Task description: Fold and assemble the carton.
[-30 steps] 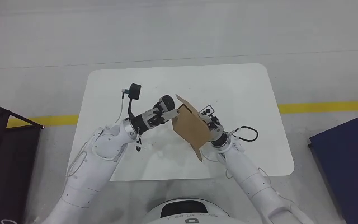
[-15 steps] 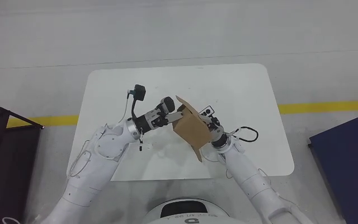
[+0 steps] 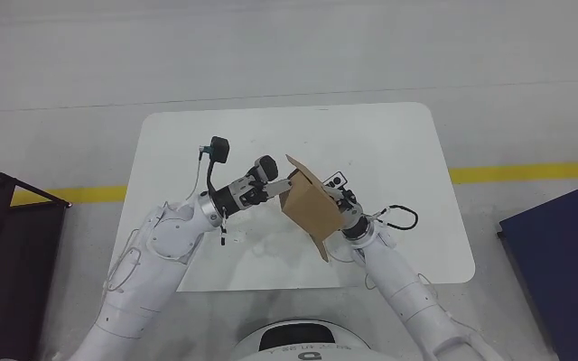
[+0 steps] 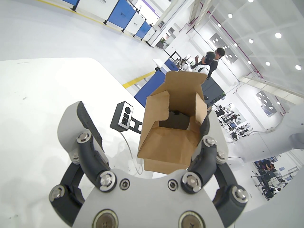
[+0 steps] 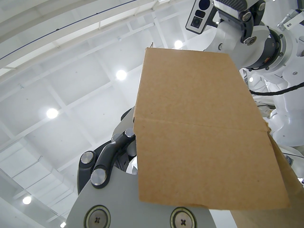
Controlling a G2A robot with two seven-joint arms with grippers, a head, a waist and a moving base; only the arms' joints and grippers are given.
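Above the table (image 3: 388,144), right gripper (image 3: 340,204) clamps the erected carton (image 3: 312,209), end flaps unclosed; left gripper (image 4: 145,116) spread wide, empty.

Bright, even light falls from overhead. The white tabletop (image 3: 388,144) is almost washed out and nearly merges with the pale floor (image 3: 271,45). The shadow beneath the carton (image 3: 309,209) is faint, grey and soft-edged. In the right wrist view, round ceiling lamps (image 5: 121,74) burn as glaring white spots with small halos, while the carton's outer face is lit flat, without glare. In the left wrist view the carton's inside is dark, deepest at its bottom, and more lamps glare across the far hall. Both wrist views bend straight lines strongly toward their edges, so the tabletop's rim curves.
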